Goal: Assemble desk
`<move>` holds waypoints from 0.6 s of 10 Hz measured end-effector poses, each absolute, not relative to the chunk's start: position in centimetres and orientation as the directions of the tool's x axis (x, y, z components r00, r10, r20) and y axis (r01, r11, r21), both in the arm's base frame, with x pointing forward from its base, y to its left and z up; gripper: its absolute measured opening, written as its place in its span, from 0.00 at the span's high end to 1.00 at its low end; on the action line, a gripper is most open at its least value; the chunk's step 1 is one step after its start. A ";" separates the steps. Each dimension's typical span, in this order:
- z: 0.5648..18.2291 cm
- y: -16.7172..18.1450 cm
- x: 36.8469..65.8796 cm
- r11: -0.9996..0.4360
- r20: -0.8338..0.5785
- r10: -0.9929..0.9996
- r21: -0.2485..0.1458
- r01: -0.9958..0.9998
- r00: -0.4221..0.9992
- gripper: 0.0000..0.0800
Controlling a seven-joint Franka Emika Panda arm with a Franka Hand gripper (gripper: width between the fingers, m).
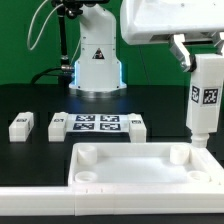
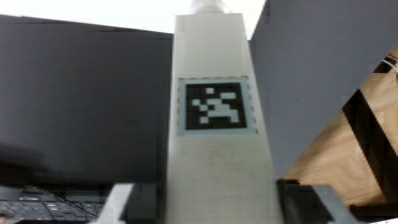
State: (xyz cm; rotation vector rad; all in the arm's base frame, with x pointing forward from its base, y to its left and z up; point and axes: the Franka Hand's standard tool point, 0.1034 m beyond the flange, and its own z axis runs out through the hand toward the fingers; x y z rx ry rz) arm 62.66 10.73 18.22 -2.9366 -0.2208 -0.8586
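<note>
The desk is in pieces. Its tabletop [image 1: 125, 168] is a large white rectangular tray lying flat on the black table [image 1: 30, 100] at the near edge of the exterior view. It has a raised rim and a round socket in each corner that shows.

One leg [image 1: 205, 100] is a tall white block with a black-and-white square tag on its face. It stands upright in the air over the tabletop's near corner on the exterior view's right. Its narrowed lower end is still in the air, not yet in the socket there.

Three more legs lie loose on the table beyond the tray. Two [image 1: 20, 126] [image 1: 57, 126] are toward the exterior view's left. The third [image 1: 137, 124] is just beside the marker board [image 1: 95, 124], on its right in that view.

My gripper [image 1: 195, 58] is partly closed and clamped on the upright leg near its upper end. In the wrist view my fingers [image 2: 125, 203] press against both sides of the block, and the tag faces the camera. I touch nothing else.
</note>
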 end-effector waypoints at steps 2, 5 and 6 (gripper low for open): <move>18.1 10.7 62.6 -0.987 0.539 0.117 -0.031 0.158 0.834 0.64; 16.5 10.3 62.7 -0.987 0.532 0.121 -0.026 0.158 0.838 0.64; 15.6 10.4 63.0 -0.987 0.524 0.120 -0.027 0.158 0.843 0.64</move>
